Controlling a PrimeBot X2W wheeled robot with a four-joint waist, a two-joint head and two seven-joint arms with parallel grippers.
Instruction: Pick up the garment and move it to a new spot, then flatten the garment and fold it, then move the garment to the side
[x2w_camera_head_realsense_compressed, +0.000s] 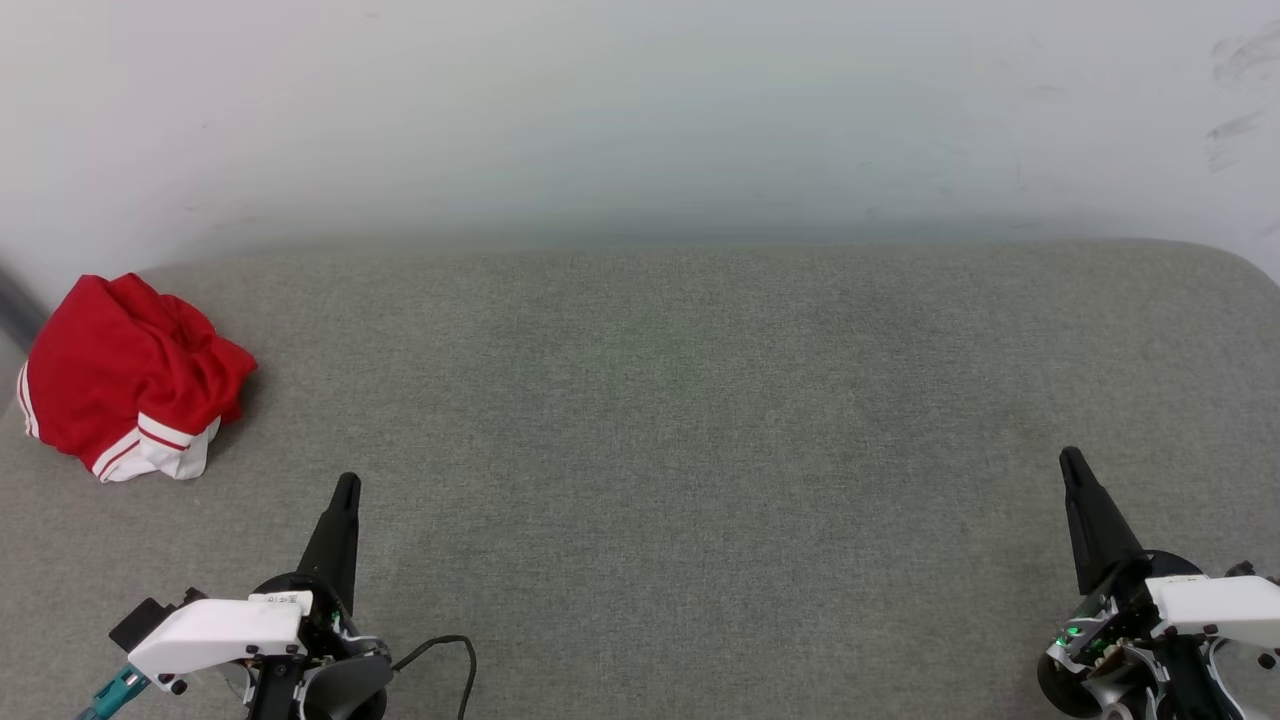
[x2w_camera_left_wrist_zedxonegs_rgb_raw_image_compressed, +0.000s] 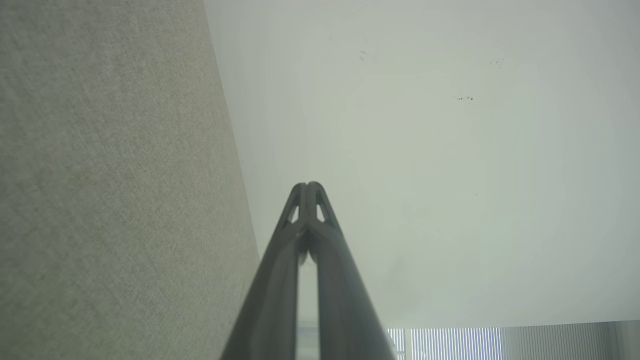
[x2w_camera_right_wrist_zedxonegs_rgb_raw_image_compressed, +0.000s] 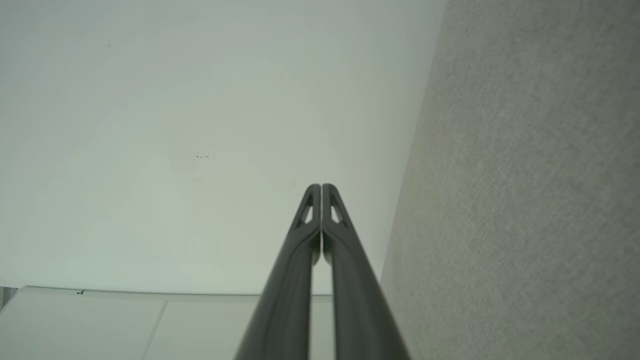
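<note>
Grey fabric surface (x2w_camera_head_realsense_compressed: 660, 420) runs below a white wall (x2w_camera_head_realsense_compressed: 640, 110). The garment (x2w_camera_head_realsense_compressed: 130, 375) lies bunched at the middle left of the head view, unfolded, so the pick-up step looks not yet begun. The left gripper (x2w_camera_head_realsense_compressed: 347, 484), lower left, and the right gripper (x2w_camera_head_realsense_compressed: 1070, 460), lower right, each have fingers pressed together, empty. Next, the left gripper likely must spread its fingers and reach up-left to the garment.

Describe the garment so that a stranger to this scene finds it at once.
On the wide grey fabric surface below the pale wall, look to the far left corner. There lies the garment, a crumpled red heap with white, red-striped trim. Its bright red sets it apart from the dark left gripper nearby.
</note>
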